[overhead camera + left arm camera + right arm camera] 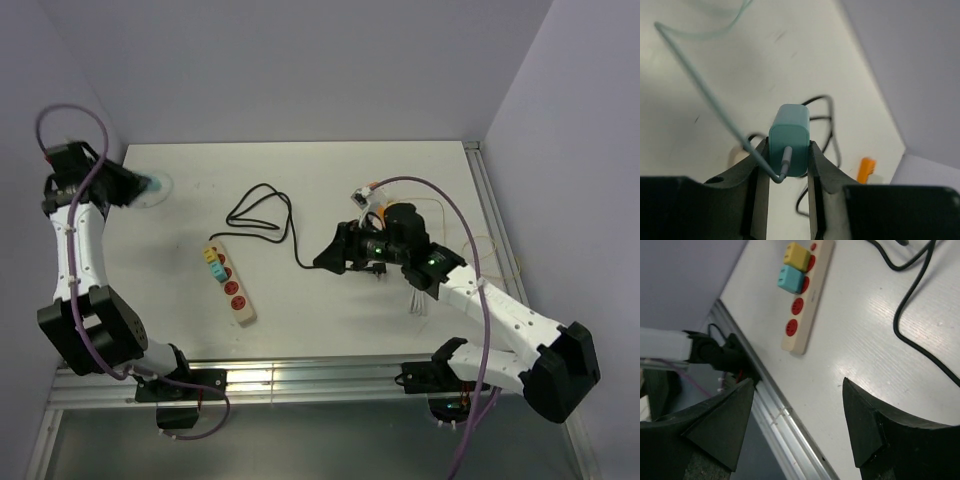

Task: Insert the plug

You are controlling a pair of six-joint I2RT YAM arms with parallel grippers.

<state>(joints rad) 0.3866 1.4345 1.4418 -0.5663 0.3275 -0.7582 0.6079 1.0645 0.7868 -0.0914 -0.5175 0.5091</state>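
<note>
The teal plug (pixel 789 140) sits pinched between the fingers of my left gripper (pixel 788 165), which is shut on it. Its pale cable (pixel 705 92) arcs away to the upper left. In the top view this gripper (pixel 140 187) hovers at the table's far left corner. The cream power strip (pixel 230 283) lies left of centre, with a yellow and a teal adapter in its far sockets and red sockets free nearer me. My right gripper (pixel 328 258) is open and empty, to the right of the strip. In its wrist view the strip (pixel 807 295) lies ahead of the gripper (pixel 797 390).
The strip's black cord (pixel 265 215) loops across the table's middle. An orange-and-white object (pixel 372 197) lies behind the right arm. A metal rail (pixel 300 375) runs along the near edge. Walls close in on the left, back and right.
</note>
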